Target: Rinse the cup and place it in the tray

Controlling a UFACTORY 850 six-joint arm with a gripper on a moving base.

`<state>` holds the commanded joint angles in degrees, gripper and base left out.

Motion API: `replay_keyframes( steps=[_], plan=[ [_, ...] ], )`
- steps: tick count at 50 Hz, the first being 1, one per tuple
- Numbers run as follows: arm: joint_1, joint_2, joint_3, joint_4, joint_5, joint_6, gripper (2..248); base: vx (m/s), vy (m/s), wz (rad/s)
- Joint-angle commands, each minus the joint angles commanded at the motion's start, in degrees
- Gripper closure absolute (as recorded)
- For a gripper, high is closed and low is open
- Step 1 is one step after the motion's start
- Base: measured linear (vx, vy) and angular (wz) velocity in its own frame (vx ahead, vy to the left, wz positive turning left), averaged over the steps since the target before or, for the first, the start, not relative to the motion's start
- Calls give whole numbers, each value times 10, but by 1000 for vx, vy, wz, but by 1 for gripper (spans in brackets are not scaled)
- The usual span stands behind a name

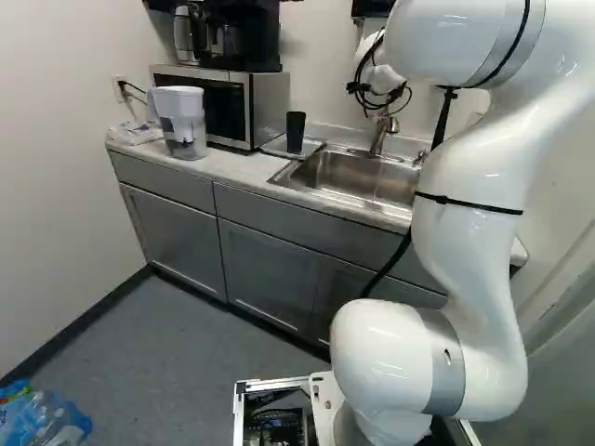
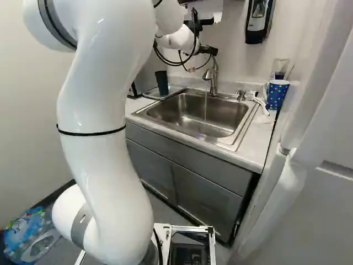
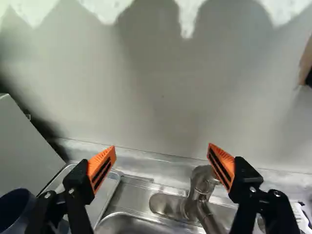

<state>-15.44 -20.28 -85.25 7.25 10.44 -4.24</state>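
1. A dark, plain cup (image 1: 295,132) stands upright, by its look mouth up, on the shallow tray (image 3: 104,191) to the left of the sink (image 2: 187,113). Nothing is holding it.

2. The jaws are spread wide, with bare air between their orange pads. They hang high by the faucet (image 2: 213,77), apart from it; the cup is off to their left, out of their grasp.

3. A thin stream of water (image 2: 206,107) falls from the faucet into the steel sink. I see no cup under it.

4. As for progress, the placing half looks done: the cup is in the tray and let go. Whether it was rinsed I can't tell from here; no drops show on it. If it was, what remains is probably shutting off the water and drawing the white arm (image 2: 105,160) away. If it wasn't, the cup would have to be picked up and held under the stream.

5. Further left along the pale surface (image 1: 232,165) sit a silver microwave (image 1: 270,107) and a clear-and-white water pitcher (image 1: 183,130).

6. Right of the sink, past the faucet's handle (image 2: 241,95), a blue spotted cup (image 2: 277,94) stands near the wall, seemingly no part of this job.
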Motion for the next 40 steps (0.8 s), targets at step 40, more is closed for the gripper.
replay_keyframes(
  steps=[40],
  plan=[
    [9,10,11,0,0,0,3,0,0,0]
  ],
)
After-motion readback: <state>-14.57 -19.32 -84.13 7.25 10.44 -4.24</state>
